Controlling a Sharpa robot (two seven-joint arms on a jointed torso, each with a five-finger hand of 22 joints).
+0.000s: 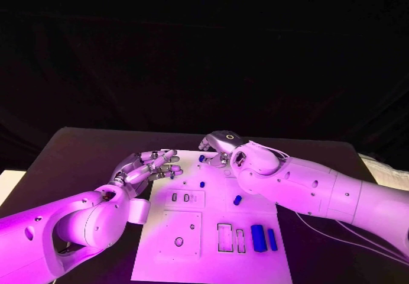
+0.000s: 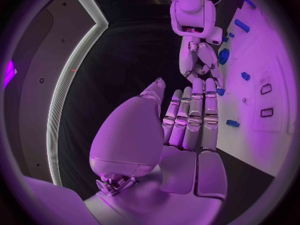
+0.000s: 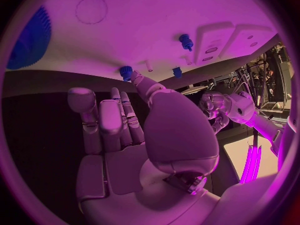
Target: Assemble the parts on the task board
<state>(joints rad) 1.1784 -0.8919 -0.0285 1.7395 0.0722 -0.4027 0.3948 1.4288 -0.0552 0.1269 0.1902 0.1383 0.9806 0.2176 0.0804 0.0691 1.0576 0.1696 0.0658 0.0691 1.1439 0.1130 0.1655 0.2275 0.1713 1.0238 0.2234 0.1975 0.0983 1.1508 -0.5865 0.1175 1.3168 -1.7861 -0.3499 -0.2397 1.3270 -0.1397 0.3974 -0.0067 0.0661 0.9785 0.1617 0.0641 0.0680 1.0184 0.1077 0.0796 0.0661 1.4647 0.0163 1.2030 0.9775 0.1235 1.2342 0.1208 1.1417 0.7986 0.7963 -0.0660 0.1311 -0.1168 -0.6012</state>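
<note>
Both arms reach over the task board on the black worktop: the left robot hand hovers at the board's left edge with fingers apart and nothing in them, while the right robot hand curls over a small blue part near the far edge. Whether it grips anything cannot be told. With fingertips this close together, either hand could nudge the loose blue pieces or knock the far part off the board.

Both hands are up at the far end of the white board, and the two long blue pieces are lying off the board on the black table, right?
Not quite. Both hands, left hand and right hand, are at the far end of the task board, but the head view shows the two long blue pieces lying on the board itself, near its close right corner.
</note>
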